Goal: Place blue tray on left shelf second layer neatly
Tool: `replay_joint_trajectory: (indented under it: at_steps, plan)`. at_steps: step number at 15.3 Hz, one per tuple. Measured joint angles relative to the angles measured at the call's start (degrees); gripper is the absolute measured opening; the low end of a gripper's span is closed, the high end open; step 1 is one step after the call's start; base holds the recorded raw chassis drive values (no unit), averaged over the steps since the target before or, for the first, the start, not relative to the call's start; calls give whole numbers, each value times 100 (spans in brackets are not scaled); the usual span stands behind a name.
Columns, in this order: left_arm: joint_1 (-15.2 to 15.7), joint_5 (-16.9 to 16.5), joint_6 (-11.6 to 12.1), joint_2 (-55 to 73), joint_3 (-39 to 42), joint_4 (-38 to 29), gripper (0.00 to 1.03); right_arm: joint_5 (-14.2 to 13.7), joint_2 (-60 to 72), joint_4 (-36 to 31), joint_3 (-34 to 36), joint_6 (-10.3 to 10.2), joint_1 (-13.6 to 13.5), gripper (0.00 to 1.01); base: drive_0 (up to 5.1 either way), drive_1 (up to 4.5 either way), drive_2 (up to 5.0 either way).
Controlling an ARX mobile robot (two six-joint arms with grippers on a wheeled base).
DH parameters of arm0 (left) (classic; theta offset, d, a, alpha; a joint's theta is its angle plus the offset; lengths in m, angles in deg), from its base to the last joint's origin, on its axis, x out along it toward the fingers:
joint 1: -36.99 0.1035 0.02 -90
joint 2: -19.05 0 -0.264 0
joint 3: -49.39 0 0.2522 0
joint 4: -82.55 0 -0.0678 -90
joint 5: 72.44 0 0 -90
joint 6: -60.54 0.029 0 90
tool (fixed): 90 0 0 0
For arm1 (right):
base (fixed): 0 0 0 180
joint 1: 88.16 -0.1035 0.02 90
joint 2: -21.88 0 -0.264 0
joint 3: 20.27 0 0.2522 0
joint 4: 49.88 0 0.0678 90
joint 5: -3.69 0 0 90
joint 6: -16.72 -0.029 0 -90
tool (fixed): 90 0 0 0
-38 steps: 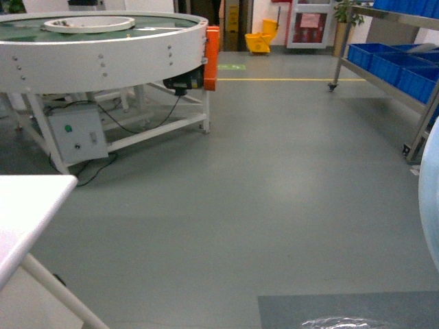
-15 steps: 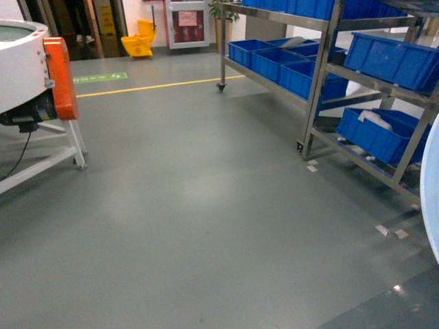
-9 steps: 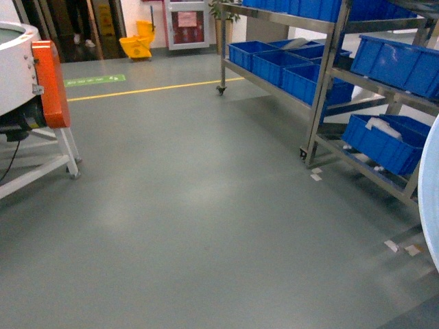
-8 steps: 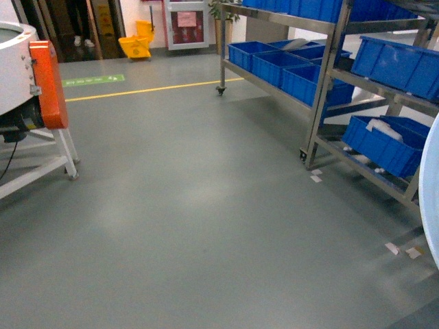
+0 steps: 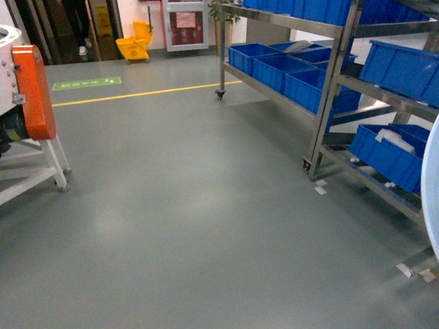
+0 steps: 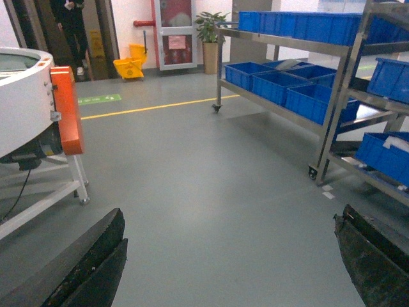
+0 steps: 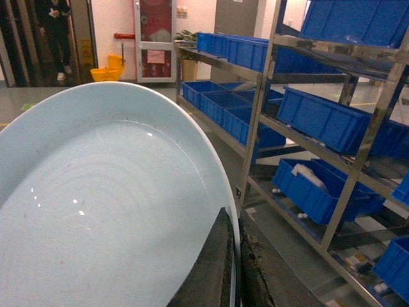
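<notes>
The blue tray [image 7: 96, 204] is a pale sky-blue oval dish that fills the left of the right wrist view. My right gripper [image 7: 234, 224] is shut on its rim, one finger inside the dish and one outside. In the head view only a pale sliver of the blue tray [image 5: 432, 192] shows at the right edge. The left shelf [image 5: 288, 20] is a steel rack on castors. Two of its tiers show, and the lower one [image 5: 274, 88] holds dark-blue bins. I cannot tell which tier is the second layer. My left gripper [image 6: 230, 268] is open over bare floor.
A second steel rack [image 5: 394, 92] with dark-blue bins [image 5: 401, 65] stands nearer on the right. A white round machine with an orange panel [image 5: 31, 89] is at the left. A yellow floor line [image 5: 137, 94], a yellow mop bucket [image 5: 134, 46] and a person [image 6: 70, 25] are farther back.
The head view has swung right over the floor. The round machine slid off to the left and the racks came into view and grew nearer. The tray stays at the right edge.
</notes>
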Motion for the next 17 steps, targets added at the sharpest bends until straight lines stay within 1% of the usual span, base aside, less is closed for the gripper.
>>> replay_joint_trajectory:
  at_steps: [14,17]
  plan:
    - [0,0,2,0,0,0,98,2,0,9,0,0,0,2,0,403,-403]
    - [9,9,2,0,0,7,98,4,2,22,0,0,0,2,-169,-169,-169]
